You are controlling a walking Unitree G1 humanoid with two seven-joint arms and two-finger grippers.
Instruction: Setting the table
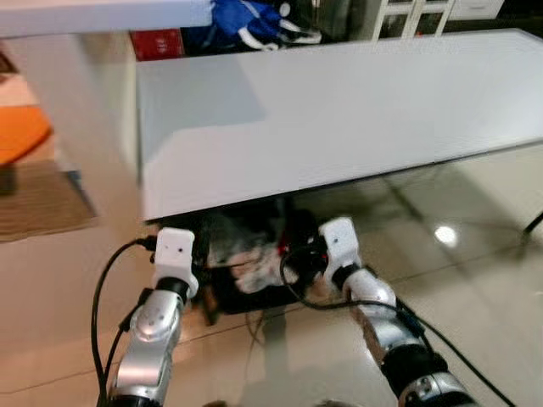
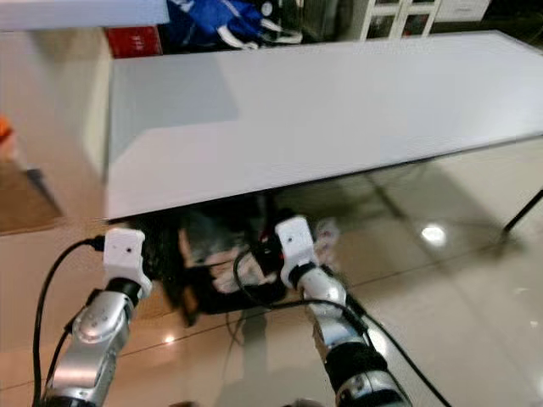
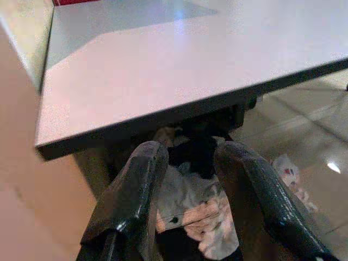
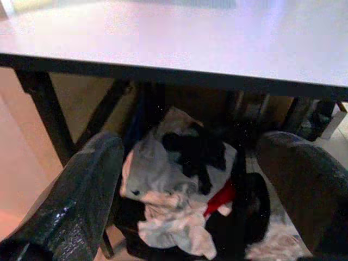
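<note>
1. Dark basket under the table, heaped with crumpled white, grey, black and red clothes.
2. Smooth, flat, pale grey tabletop on dark legs; glossy tile floor below.
3. Left gripper and right gripper low before the table edge, the left partly open, the right spread wide, both holding nothing.

I saw two silver arms with white blocks at the wrists, black cables looping off them; the left hand and right hand had glossy black fingers.
</note>
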